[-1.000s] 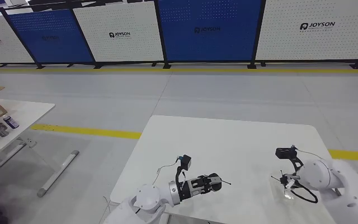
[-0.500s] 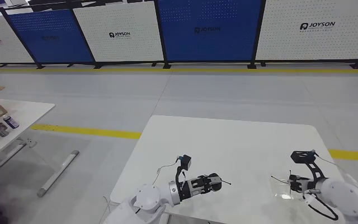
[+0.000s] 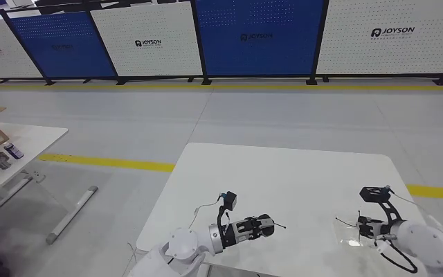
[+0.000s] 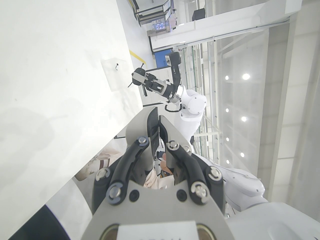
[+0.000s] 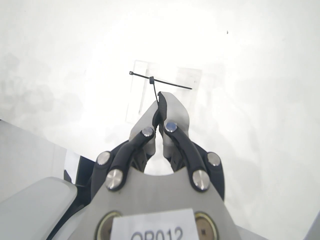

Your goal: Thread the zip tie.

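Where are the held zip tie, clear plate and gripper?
zip tie (image 5: 155,91): right wrist view, strap near fingertips.
plate (image 5: 137,96): right wrist view, bare part.
right gripper (image 5: 160,97): right wrist view, between fingertips.

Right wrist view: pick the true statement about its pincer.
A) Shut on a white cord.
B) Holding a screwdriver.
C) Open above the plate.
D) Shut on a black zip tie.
D: the right pincer is shut on a black zip tie, seen against the clear plate.

White arms (image 3: 183,244), grey fingers (image 5: 178,108), black linkages (image 5: 183,143), apparently steel screws (image 5: 200,179).
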Controlling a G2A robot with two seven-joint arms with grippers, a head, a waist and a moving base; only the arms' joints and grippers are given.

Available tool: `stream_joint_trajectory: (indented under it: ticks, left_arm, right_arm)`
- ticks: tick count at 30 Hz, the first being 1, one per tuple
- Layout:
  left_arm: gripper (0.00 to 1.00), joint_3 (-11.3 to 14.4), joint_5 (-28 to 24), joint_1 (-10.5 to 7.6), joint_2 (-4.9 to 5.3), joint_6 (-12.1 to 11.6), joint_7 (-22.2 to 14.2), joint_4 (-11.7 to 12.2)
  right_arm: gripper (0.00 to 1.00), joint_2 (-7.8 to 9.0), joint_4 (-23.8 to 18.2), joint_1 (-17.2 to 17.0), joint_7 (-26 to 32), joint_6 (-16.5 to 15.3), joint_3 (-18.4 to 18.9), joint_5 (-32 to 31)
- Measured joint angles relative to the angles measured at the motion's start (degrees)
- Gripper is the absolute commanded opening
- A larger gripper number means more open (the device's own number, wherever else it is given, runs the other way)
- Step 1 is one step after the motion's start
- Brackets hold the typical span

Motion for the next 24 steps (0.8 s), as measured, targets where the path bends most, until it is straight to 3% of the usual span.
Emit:
stream_joint_trajectory:
  ticks: [4,9,11,24]
  left_arm:
    - [0.00,0.00,0.00,0.00,0.00,0.00,0.00,0.00]
    - [0.00,0.00,0.00,0.00,0.00,0.00,0.00,0.00]
    - [0.00,0.00,0.00,0.00,0.00,0.00,0.00,0.00]
    - [0.00,0.00,0.00,0.00,0.00,0.00,0.00,0.00]
  right_arm:
    - [0.00,-0.20,-0.57,-2.43,-8.04,1.35,1.73,0.43]
    - [0.00,-0.24,-5.84,-9.48,-18.24,1.71,7.09,5.21]
    - [0.00,-0.40,-7.66,-11.80,-20.76,3.26,8.32,6.69]
    - [0.00,-0.46,-8.28,-12.42,-21.17,4.07,8.41,6.98]
